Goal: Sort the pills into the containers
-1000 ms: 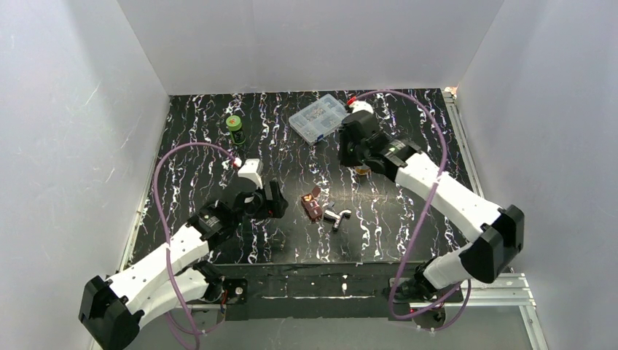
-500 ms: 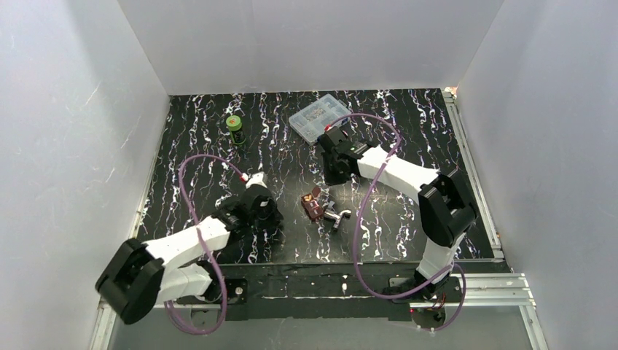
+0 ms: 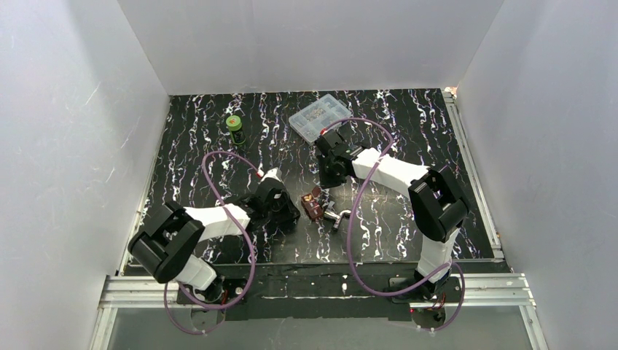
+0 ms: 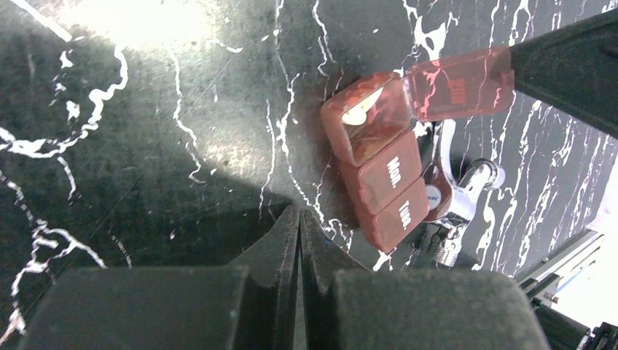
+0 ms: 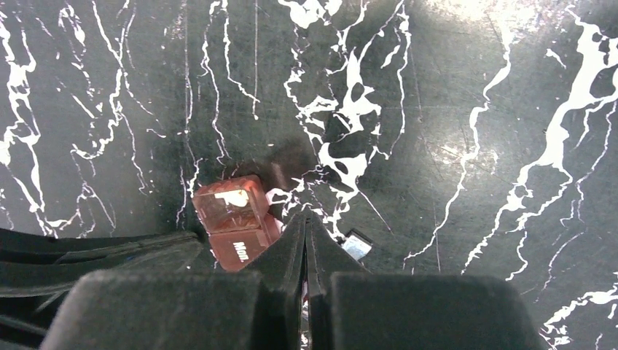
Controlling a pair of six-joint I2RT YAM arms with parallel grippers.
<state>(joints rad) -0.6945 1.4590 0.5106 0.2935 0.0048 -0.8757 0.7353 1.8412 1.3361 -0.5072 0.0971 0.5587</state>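
near both closed, empty jaws lies the red-brown case [image 3: 313, 206], a silver metal piece [image 3: 337, 216] just beside it.

Left claw [image 4: 299, 213], right claw [image 5: 306, 219]: both closed.

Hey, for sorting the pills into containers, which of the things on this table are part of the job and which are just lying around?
Part of the job:
- red-brown pill case, end lid flipped open

Just lying about:
- clear compartment box at the back
- green-lidded jar
- silver metal piece beside the case
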